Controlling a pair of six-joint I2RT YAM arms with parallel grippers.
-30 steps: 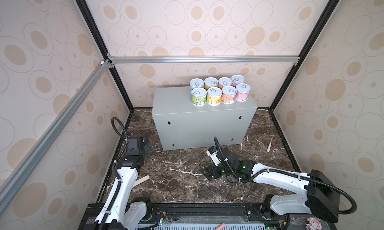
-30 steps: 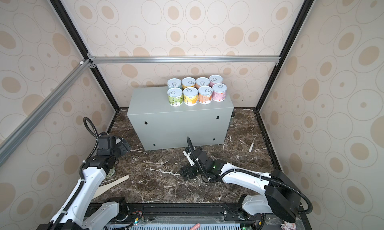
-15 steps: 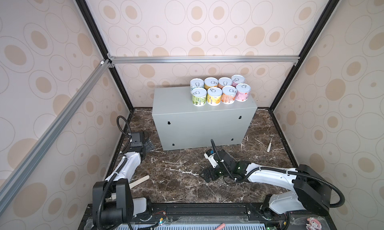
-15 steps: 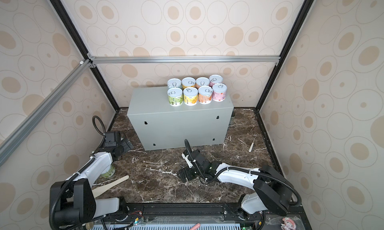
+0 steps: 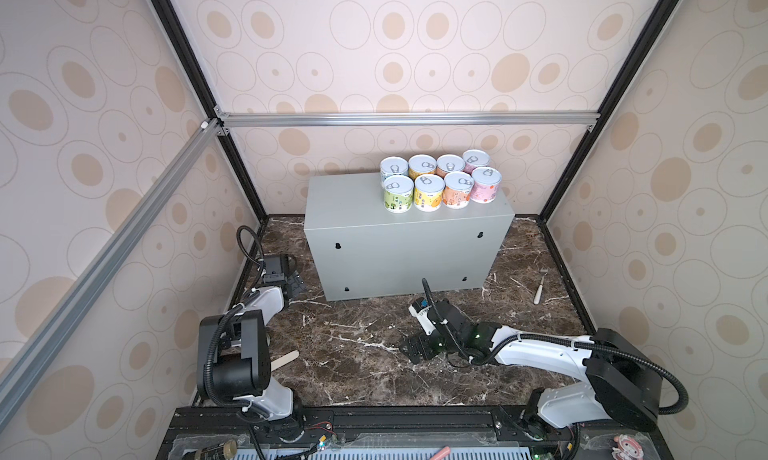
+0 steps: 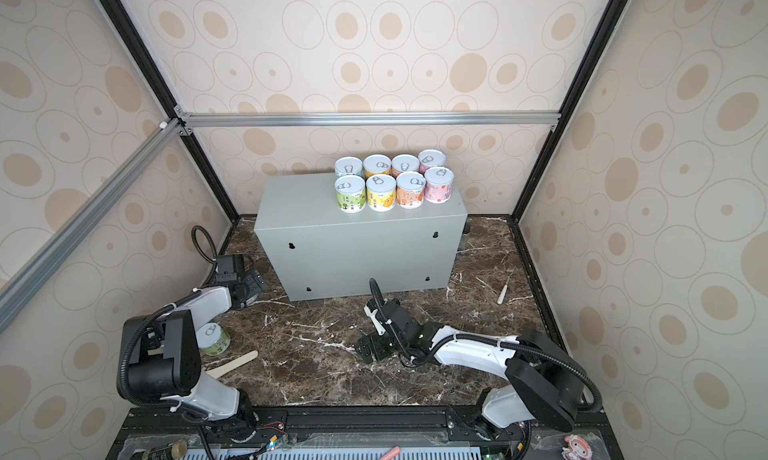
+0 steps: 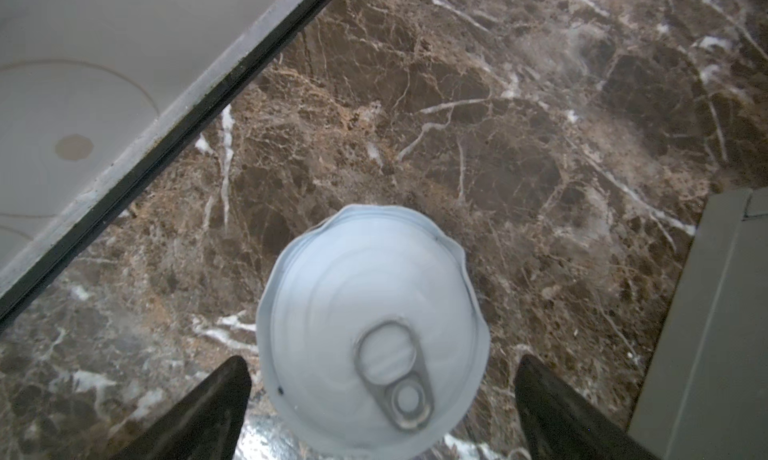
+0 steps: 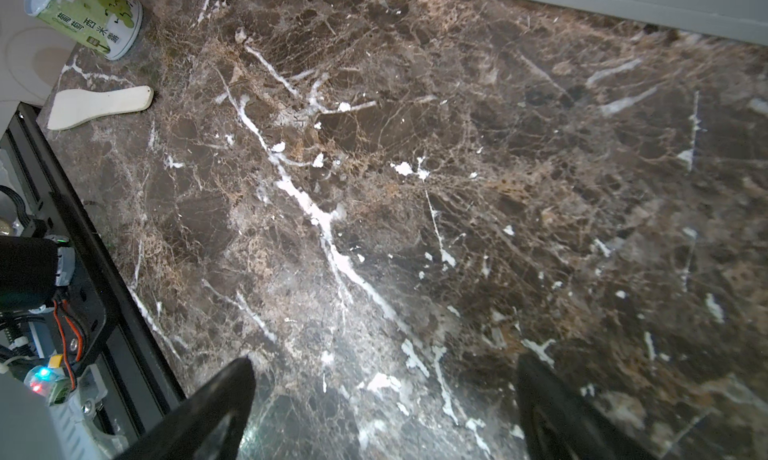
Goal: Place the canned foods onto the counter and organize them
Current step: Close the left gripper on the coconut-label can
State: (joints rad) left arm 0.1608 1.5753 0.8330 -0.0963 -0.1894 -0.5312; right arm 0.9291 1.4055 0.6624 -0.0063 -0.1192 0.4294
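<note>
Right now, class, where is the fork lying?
In a top view the fork lies on the marble floor on the right side, near the right wall, just off the counter's front right corner.

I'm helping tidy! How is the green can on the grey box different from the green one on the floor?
The upper green can sits on the grey box, packed beside a yellow can; the lower green can stands alone on the marble floor, by the left arm. The upper green can is already put away; the lower green can is not. Both stand upright, with green labels and silver pull-tab lids.
</note>
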